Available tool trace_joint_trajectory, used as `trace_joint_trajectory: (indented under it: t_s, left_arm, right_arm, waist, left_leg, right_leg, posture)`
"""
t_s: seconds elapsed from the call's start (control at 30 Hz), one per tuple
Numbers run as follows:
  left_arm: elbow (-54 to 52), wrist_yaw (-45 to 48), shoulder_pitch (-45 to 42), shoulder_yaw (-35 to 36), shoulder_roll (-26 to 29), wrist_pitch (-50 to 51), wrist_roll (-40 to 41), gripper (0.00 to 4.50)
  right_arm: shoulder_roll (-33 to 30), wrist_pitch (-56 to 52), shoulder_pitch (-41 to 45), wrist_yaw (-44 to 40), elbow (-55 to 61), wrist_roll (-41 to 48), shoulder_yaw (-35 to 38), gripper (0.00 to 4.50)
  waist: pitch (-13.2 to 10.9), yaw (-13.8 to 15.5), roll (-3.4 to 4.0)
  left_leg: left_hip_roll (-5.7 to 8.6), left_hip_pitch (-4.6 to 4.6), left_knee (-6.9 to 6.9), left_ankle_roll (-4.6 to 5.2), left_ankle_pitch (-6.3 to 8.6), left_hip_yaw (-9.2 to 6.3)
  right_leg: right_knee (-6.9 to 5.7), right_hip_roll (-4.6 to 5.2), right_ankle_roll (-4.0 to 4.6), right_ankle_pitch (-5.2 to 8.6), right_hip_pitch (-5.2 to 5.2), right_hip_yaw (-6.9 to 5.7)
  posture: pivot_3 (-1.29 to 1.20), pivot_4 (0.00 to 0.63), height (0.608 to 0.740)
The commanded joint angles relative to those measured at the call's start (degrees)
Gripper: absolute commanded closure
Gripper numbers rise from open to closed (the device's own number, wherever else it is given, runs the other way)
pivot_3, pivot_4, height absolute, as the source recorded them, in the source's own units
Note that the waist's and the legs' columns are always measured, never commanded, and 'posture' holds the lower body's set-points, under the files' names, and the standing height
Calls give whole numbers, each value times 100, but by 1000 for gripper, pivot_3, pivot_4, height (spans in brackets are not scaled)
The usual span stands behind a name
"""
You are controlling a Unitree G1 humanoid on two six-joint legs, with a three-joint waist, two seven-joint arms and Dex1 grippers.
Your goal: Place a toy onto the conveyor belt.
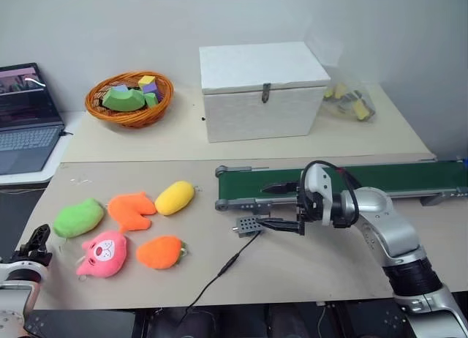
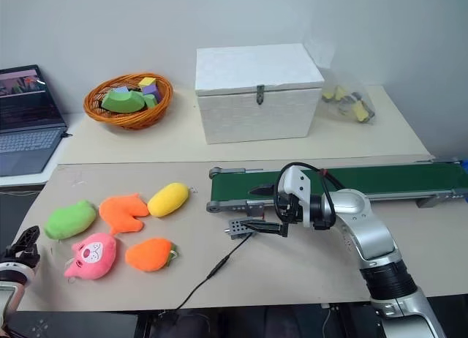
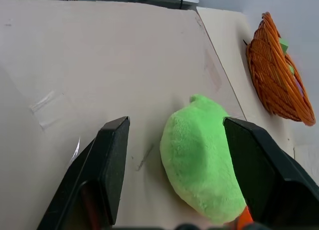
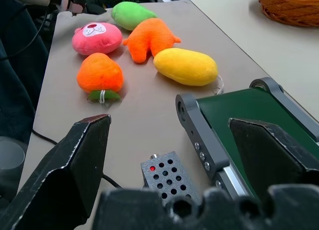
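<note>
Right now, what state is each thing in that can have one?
Left gripper: open, fingers short of the toy, not closed on it.
Right gripper: open, empty, by the conveyor belt's end.
Toy: lying on the table, not yet lifted.
Conveyor belt: nothing on it.
White box: lid shut.
Laptop: open, screen lit.

5 plush toys (image 1: 129, 228), 1 conveyor belt (image 1: 380, 178), 1 white box (image 1: 259, 89), 1 basket (image 1: 129, 98), 1 laptop (image 1: 26, 118).
</note>
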State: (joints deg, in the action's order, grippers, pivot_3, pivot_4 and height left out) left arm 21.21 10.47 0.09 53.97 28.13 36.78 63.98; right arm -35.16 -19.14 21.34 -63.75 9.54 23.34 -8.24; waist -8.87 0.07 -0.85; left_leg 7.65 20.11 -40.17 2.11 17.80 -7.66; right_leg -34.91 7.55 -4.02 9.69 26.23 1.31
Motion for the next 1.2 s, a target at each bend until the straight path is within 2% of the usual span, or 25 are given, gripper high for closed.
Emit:
trace_joint_trajectory:
  t_s: [0.03,0.33,0.77,0.83,0.87,1.0,1.03,1.07,1.1,1.2]
  left_arm:
    - [107,273,-85,-224,87,59,-186,1304]
    - [802,425,-701,-397,33,-125,-489,1304]
    - [329,418,-855,-472,-157,28,-401,1304]
    - [299,438,-858,-470,-175,4,-413,1827]
    - [288,443,-858,-470,-180,1,-418,1927]
    - [252,444,-860,-479,-203,21,-419,3458]
    - [258,448,-866,-481,-204,20,-421,3715]
    - [262,452,-870,-481,-205,18,-422,4214]
    - [265,452,-875,-479,-207,12,-423,4462]
    - [263,463,-883,-482,-213,-28,-447,4488]
  right_arm:
    - [23,129,56,7,173,91,174,0]
    - [-20,114,-5,67,201,109,266,0]
    - [-1,106,-29,189,221,94,272,0]
    - [8,94,-17,204,222,109,275,0]
    - [10,90,-12,211,223,114,276,0]
    - [11,98,-7,228,217,115,280,0]
    - [14,94,-6,234,216,117,280,0]
    - [16,91,-6,239,215,120,280,0]
    - [15,90,-6,245,214,121,280,0]
    - [9,86,-8,258,216,126,277,0]
  waist:
    - [0,3,-1]
    - [1,40,-1]
    - [0,57,-2]
    - [1,53,-2]
    - [1,52,-2]
    - [1,53,-2]
    - [1,53,-2]
    - [0,53,-2]
    - [1,53,-2]
    - [0,52,-2]
  left_leg:
    - [0,0,0,0,0,1]
    - [-6,-2,0,-7,-2,3]
    - [-10,-5,-1,-11,-4,4]
    - [-14,-5,0,-13,-3,5]
    - [-15,-5,-1,-14,-3,5]
    - [-17,-5,-1,-15,-2,7]
    - [-17,-5,0,-15,-2,7]
    - [-17,-5,-1,-15,-2,7]
    - [-17,-5,-1,-15,-2,7]
    - [-18,-5,-1,-15,-2,8]
  right_leg:
    - [0,0,1,-1,0,0]
    - [-1,-5,11,-8,0,0]
    - [-3,-9,18,-13,-1,-1]
    - [-2,-12,19,-13,0,-1]
    - [-2,-13,19,-14,0,-1]
    - [-1,-15,20,-14,0,-1]
    - [-1,-15,20,-14,0,-1]
    - [-1,-15,20,-14,0,-1]
    - [-1,-15,21,-14,0,-1]
    - [-1,-15,21,-14,0,-1]
  posture:
    - [0,150,740]
    - [0,150,740]
    - [0,150,740]
    - [0,150,740]
    - [0,150,740]
    - [0,150,740]
    - [0,150,740]
    - [0,150,740]
    - [0,150,740]
    - [0,150,740]
